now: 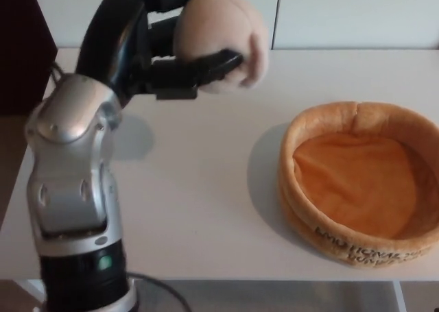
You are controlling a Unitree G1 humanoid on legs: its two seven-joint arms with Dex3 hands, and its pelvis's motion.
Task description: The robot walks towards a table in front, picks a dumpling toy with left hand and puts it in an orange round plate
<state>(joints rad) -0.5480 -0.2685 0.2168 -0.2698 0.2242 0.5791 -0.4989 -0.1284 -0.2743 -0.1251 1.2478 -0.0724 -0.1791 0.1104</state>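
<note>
Head view — dumpling held aloft

Left hand [171,48] raised high over the white bench [206,188], fingers [206,66] wrapped around the pale dumpling toy [219,31] — firm hold, clear of the surface. Orange round plate [322,216] sits to the right, well apart, nothing in it.

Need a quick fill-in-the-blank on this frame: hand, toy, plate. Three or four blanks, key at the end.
1. The dumpling toy is held by the robot's ____ hand.
2. The toy is held up ____ the white table, not resting on it.
3. The inside of the orange plate is ____.
4. In the head view, the plate lies to the toy's ____.

Missing words: left; above; empty; right
</note>
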